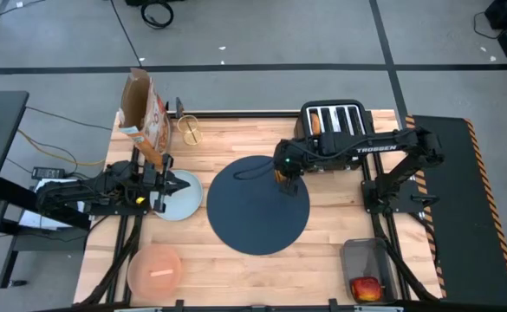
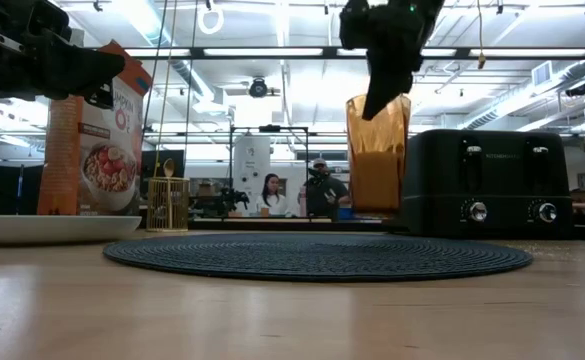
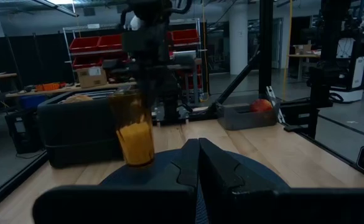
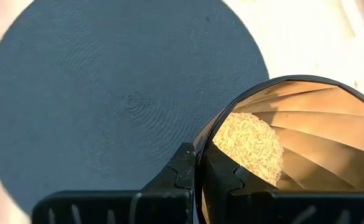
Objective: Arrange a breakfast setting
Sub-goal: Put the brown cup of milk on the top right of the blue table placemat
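"TROSSEN" marks the right arm [image 1: 379, 147]; its hand [image 1: 285, 178] pinches the amber tumbler [image 2: 377, 150].

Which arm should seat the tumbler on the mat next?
Right. Its end effector is already shut on the amber tumbler's rim, over the dark-blue mat's far edge. The left end effector is shut and empty over the pale-blue plate.

My desk [image 1: 340, 225] is pale wood planks. Directly on it lie the dark-blue mat [image 1: 257, 208] at centre, the pale-blue plate [image 1: 179, 198] beside it, the pink bowl [image 1: 155, 269] — and along the far edge the cereal box [image 1: 146, 113], toaster [image 1: 335, 120] and a small gold rack [image 1: 190, 130].
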Tool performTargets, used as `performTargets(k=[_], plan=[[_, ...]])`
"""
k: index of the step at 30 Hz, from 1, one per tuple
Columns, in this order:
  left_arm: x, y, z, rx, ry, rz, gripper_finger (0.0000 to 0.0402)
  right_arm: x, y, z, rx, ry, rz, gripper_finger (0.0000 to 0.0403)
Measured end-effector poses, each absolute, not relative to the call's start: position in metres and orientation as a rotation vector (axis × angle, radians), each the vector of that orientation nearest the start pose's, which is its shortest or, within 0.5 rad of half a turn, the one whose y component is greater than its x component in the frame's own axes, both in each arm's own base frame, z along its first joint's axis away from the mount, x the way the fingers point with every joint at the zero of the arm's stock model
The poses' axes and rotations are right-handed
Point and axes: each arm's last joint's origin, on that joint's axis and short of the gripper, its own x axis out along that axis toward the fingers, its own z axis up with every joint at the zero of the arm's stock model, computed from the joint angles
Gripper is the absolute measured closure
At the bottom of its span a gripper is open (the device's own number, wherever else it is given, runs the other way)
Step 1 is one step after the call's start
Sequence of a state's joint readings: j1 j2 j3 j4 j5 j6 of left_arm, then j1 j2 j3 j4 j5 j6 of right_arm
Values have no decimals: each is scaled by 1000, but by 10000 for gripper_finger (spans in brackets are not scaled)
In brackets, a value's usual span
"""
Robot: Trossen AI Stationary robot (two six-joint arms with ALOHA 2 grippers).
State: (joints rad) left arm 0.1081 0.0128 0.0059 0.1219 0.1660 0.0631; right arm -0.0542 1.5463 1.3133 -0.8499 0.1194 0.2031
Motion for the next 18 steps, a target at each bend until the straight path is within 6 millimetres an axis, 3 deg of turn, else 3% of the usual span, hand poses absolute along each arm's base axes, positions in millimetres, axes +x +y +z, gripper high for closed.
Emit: performTargets(k=[8,18], plan=[[97,6,176,79,-116,-54,384,313,-42,283,142,1031,-240,387],[97,6,176,79,-116,-54,384,312,-51,283,55,1037,-225,387]])
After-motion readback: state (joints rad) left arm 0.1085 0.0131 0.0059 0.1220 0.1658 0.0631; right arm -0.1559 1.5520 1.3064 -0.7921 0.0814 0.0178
